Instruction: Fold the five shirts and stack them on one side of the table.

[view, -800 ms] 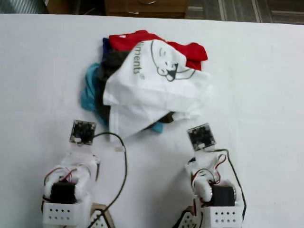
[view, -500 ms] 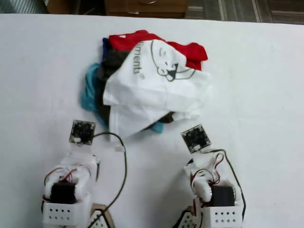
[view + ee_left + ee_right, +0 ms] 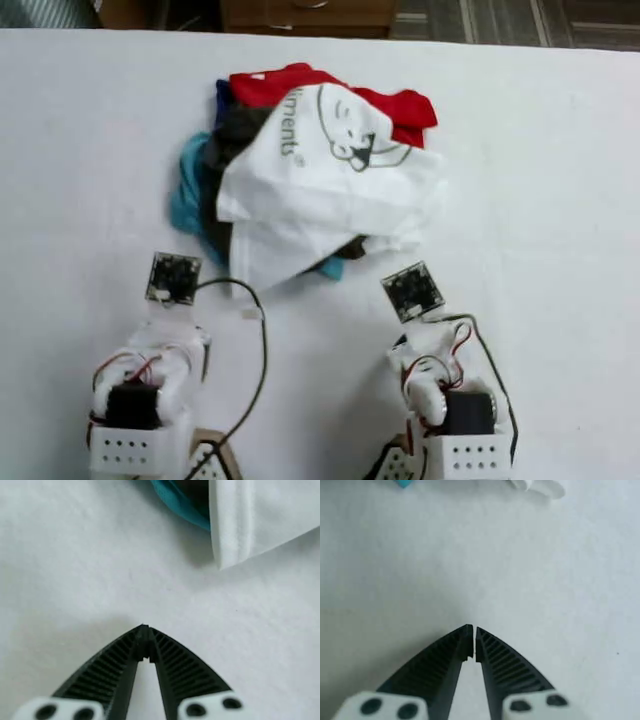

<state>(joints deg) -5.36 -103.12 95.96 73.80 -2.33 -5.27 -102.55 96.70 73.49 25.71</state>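
Bright, even light falls from above on the white table (image 3: 560,150). The shirt pile (image 3: 310,170) throws only a faint, soft shadow along its 6 o'clock edge. A deeper soft shadow lies just left of the right arm. Past the table at 12 o'clock the room is dim.

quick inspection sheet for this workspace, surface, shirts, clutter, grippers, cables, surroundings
surface: white table, heap set toward its far middle
job's things: shirts in one unfolded heap; white shirt on top, red shirt, teal shirt and dark shirt under it; nothing stacked
clutter: nothing seen
grippers: left gripper shut, holding nothing, over the table near the white shirt's corner; right gripper shut, holding nothing, over the table
cables: black cable loops across the table by the left arm; red wires on the right arm
surroundings: wooden furniture past the far edge
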